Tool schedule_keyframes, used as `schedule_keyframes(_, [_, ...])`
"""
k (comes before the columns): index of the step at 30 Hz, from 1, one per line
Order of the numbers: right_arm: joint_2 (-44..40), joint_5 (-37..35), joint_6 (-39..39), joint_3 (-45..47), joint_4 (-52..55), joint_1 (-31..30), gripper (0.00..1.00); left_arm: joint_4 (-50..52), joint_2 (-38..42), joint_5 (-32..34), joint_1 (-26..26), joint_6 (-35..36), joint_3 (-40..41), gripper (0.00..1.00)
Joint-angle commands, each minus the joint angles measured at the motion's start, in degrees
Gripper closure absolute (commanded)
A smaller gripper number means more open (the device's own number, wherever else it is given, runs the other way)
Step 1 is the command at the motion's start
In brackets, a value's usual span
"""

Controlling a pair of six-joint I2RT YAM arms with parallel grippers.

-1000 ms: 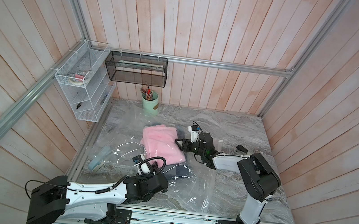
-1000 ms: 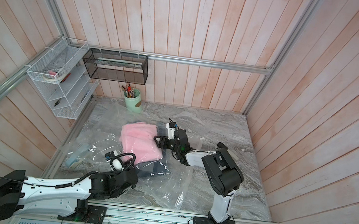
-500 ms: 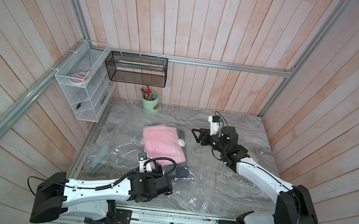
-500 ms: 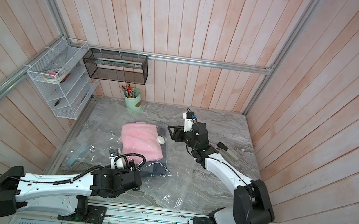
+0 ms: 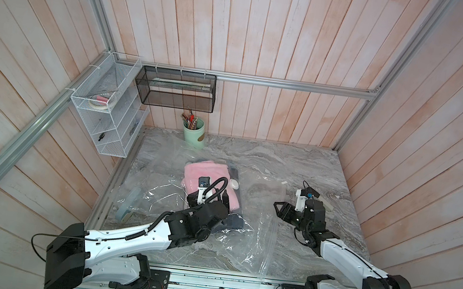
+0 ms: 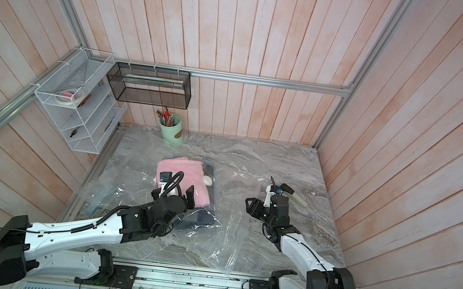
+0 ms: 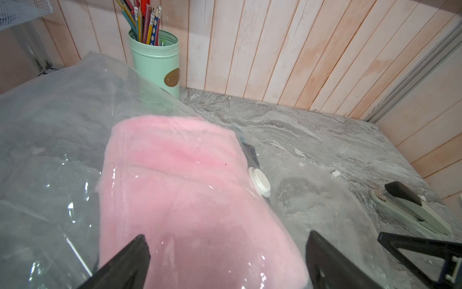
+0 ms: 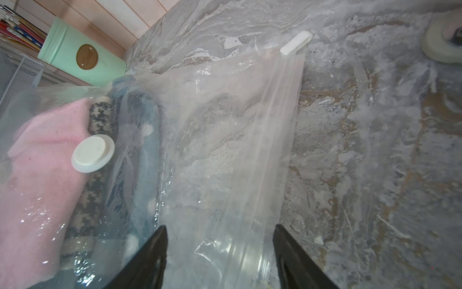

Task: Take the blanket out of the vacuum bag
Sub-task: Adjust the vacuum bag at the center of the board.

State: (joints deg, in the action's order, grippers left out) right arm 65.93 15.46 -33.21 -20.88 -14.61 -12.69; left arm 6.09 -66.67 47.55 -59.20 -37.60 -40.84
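Observation:
The vacuum bag (image 5: pixel 244 244) (image 6: pixel 211 240) lies crinkled over the marble table, its round white valve cap (image 5: pixel 234 184) (image 8: pixel 92 152) beside the pink blanket (image 5: pixel 208 172) (image 6: pixel 181 169) (image 7: pixel 175 180). The blanket sits inside the bag on dark folded textiles (image 8: pixel 140 140). My left gripper (image 5: pixel 208 200) (image 7: pixel 226 240) is wide open well above the blanket's near end, a finger on each side, with bag film between. My right gripper (image 5: pixel 282 212) (image 8: pixel 220 229) is open over the bag's flat zip edge, right of the blanket, holding nothing.
A green pencil cup (image 5: pixel 193 135) stands at the back wall. A stapler (image 5: pixel 324 203) lies behind the right wrist, and a small white slider clip (image 8: pixel 296 42) sits at the bag's corner. A white wire shelf (image 5: pixel 106 116) and a black mesh basket (image 5: pixel 176 89) hang at the back left.
The left gripper opened wide and moved forward over the blanket's near end. The right gripper drew away from the blanket's right side, towards the front right of the table.

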Motion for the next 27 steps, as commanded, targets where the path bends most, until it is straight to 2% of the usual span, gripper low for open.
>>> schedule_keyframes(1, [0.75,3.26,-1.60,1.47,-4.69,0.73,0.32,-8.95,2.40,-4.79,3.63,5.55,4.91,0.01])
schedule_keyframes(6, [3.24,5.75,-1.89,2.63,-8.77,0.82,0.32,-8.27,2.36,-5.05,7.25,3.00,9.89,0.00])
schedule_keyframes(14, [8.25,10.44,-2.19,3.95,-15.15,0.82,0.32,-8.37,-0.31,-6.17,8.22,-0.82,13.28,0.00])
schedule_keyframes(16, [9.15,12.87,-2.92,4.56,-19.07,0.76,0.36,-10.51,-0.83,-6.87,8.27,-1.04,14.73,0.00])
schedule_keyframes(20, [10.29,16.43,-3.31,4.01,-23.43,0.26,0.48,-12.10,-2.10,-7.34,8.23,-1.85,16.53,0.00])
schedule_keyframes(22, [9.86,16.91,-3.44,3.47,-24.47,-0.29,0.59,-12.28,-2.61,-7.30,8.31,-2.12,17.08,0.00])
schedule_keyframes(23, [9.52,17.33,-3.23,2.97,-24.61,-0.64,0.68,-12.00,-2.77,-7.09,8.35,-2.29,17.28,0.00])
schedule_keyframes(25, [8.70,17.84,-2.87,1.72,-24.20,-1.34,0.93,-11.33,-2.94,-6.73,8.40,-2.56,17.37,0.00])
schedule_keyframes(26, [8.16,17.72,-2.82,1.08,-24.02,-1.76,1.00,-10.97,-2.96,-6.45,8.41,-2.66,17.37,0.00])
schedule_keyframes(27, [7.76,17.71,-2.82,0.64,-24.21,-2.26,1.00,-10.68,-2.92,-6.03,8.49,-2.58,17.37,0.00])
